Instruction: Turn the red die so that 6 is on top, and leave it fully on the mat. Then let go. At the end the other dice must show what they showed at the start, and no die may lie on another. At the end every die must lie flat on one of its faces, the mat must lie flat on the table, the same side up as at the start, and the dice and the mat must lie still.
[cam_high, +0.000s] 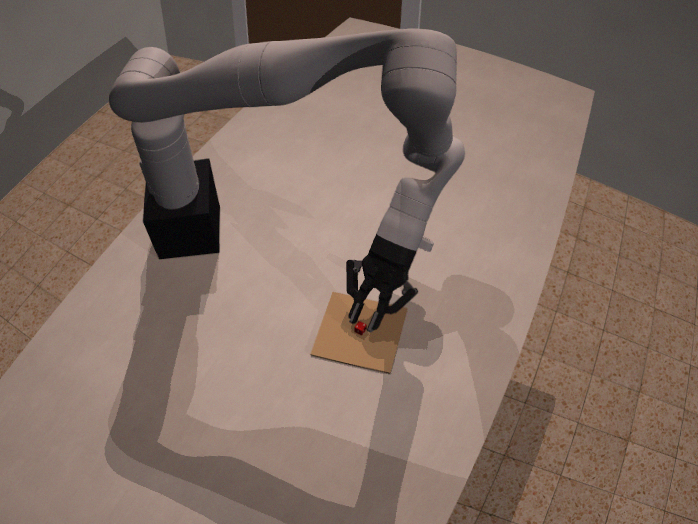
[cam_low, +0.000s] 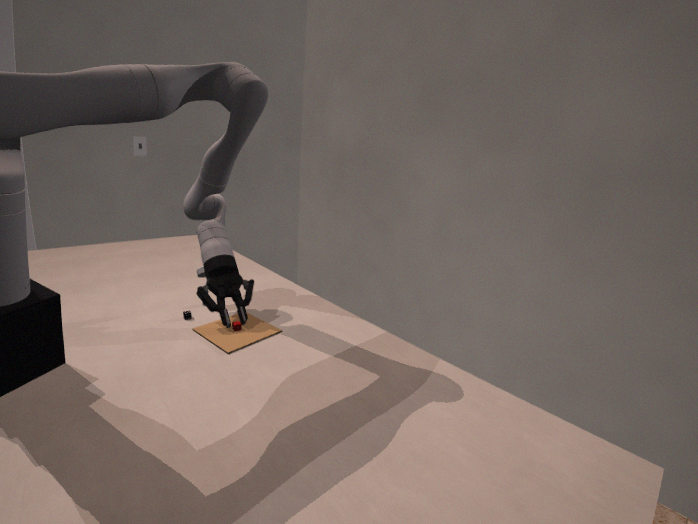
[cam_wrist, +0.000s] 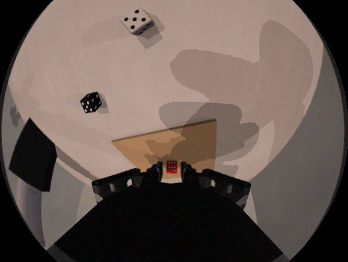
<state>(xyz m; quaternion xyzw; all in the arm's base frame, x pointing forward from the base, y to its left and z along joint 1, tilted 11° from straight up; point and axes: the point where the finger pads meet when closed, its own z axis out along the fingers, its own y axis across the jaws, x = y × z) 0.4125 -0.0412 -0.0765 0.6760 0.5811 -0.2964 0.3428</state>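
The red die (cam_high: 360, 327) (cam_low: 236, 325) (cam_wrist: 172, 168) lies on the tan mat (cam_high: 343, 352) (cam_low: 236, 341) (cam_wrist: 199, 136), near its middle. My gripper (cam_high: 363, 320) (cam_low: 232, 321) (cam_wrist: 171, 167) is low over the mat, tilted, with one finger on each side of the die. The fingers stand partly open, set a little wider than the die, and are not clamped on it. I cannot read the die's top face. A black die (cam_low: 186, 314) (cam_wrist: 90, 102) and a white die (cam_wrist: 137, 21) lie on the table off the mat.
The arm's black base (cam_high: 180, 225) (cam_low: 28, 332) stands on the table's left side. The table's right edge (cam_high: 541, 293) runs well away from the mat. A wall stands behind the table.
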